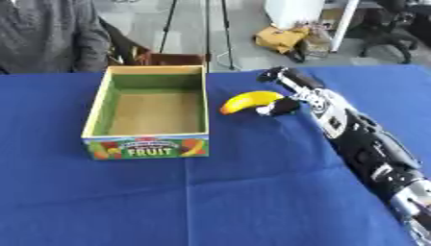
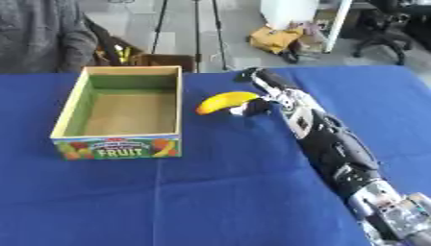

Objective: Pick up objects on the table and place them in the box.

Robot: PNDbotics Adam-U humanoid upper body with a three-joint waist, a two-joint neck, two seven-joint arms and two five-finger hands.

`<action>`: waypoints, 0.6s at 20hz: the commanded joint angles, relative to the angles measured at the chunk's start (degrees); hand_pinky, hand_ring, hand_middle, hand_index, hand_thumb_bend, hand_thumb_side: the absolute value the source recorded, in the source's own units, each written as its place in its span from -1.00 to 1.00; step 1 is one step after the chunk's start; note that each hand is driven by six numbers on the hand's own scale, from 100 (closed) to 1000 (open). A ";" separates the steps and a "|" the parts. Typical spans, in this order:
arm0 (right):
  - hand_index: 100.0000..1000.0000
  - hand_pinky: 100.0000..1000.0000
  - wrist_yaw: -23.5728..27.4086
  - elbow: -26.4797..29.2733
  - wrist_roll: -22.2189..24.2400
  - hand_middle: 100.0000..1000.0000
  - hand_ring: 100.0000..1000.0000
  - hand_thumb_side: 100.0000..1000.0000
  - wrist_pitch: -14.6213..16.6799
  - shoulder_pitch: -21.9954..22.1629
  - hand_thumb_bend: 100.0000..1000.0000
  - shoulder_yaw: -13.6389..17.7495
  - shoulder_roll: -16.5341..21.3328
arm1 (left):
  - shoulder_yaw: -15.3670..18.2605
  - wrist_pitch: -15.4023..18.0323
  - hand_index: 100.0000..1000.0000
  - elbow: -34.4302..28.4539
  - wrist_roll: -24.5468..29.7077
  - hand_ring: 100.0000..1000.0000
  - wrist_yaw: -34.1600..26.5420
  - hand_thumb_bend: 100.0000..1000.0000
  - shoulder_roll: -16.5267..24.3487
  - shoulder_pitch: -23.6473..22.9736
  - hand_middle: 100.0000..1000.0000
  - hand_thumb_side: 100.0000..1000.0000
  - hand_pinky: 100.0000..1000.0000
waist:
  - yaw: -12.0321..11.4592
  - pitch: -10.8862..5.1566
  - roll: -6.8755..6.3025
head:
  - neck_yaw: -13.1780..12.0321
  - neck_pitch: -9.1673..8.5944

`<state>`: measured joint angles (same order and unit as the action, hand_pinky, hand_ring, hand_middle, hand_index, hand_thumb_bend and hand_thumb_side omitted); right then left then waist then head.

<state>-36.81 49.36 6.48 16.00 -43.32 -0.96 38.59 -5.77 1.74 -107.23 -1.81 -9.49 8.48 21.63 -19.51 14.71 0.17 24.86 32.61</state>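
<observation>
A yellow banana (image 1: 249, 101) lies on the blue table just right of the open cardboard box (image 1: 94, 106), whose front reads FRUIT; nothing is inside the box. My right arm reaches in from the lower right corner. My right hand (image 1: 295, 89) is at the banana's right end. Its fingers (image 1: 272, 74) bend to the left, behind the fruit. The thumb (image 1: 282, 107) sits against the near side of the banana's tip. I cannot tell whether the banana is off the cloth. My left hand shows in neither view.
The blue cloth (image 1: 210, 192) covers the whole table. A person in grey (image 1: 50, 33) is at the far left edge, behind the box. Tripod legs, a bag and chairs stand on the floor beyond the table.
</observation>
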 commanded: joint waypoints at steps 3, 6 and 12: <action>0.59 0.55 -0.60 -0.32 0.63 0.42 0.57 -0.25 0.05 -0.52 0.02 0.11 1.69 | -0.33 -0.07 0.51 -1.27 0.26 0.24 -0.28 -0.38 -0.02 0.69 0.16 1.00 0.51 | -0.10 -0.59 -0.22 | 0.36 -0.69; 0.57 0.53 -0.69 -0.78 0.99 0.39 0.53 -0.27 0.08 -0.33 0.00 0.07 1.40 | -0.32 -0.09 0.51 -1.27 0.26 0.24 -0.34 -0.38 -0.08 0.68 0.15 1.00 0.51 | -0.01 -0.46 -0.35 | 0.29 -0.71; 0.50 0.42 -0.70 -0.96 1.45 0.26 0.41 -0.31 0.20 -0.31 -0.06 -0.02 1.09 | -0.32 -0.08 0.51 -1.28 0.29 0.24 -0.42 -0.38 -0.14 0.72 0.14 1.00 0.51 | 0.17 -0.30 -0.38 | 0.23 -0.77</action>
<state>-37.22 48.06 7.73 16.17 -42.84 -1.09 38.49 -5.93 1.62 -107.26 -1.68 -9.64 8.00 21.66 -19.38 15.25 -0.20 25.07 32.58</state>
